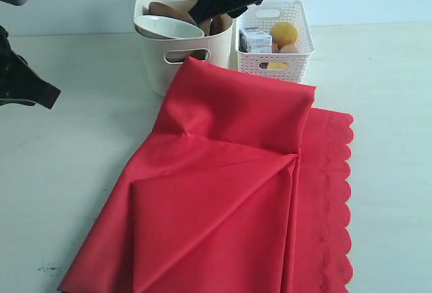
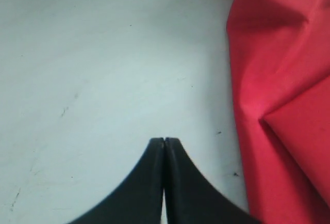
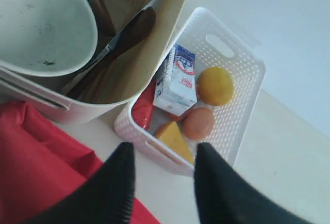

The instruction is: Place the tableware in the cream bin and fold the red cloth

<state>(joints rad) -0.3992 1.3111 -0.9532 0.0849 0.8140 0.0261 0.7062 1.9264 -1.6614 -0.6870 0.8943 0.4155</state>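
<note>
The bin (image 1: 156, 60) stood upper centre of the exterior view, holding the bowl (image 1: 169, 27), knife (image 3: 103, 53) and spoon (image 3: 133, 29); the cloth (image 1: 229, 192) lay partly folded below it, filling the lower middle; the right gripper (image 3: 162, 152) hung over the bin, jaws apart and empty; the left gripper (image 2: 164, 142), at the left edge, was closed on nothing.

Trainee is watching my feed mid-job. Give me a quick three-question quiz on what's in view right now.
1. True or false: the pale bowl sits in the cream bin.
2. Where is the milk carton? A) in the cream bin B) in the white lattice basket C) on the table
3. Fill in: beside the red cloth, the left gripper is ___ (open or shut).
Key: 1 true; 2 B; 3 shut.
</note>
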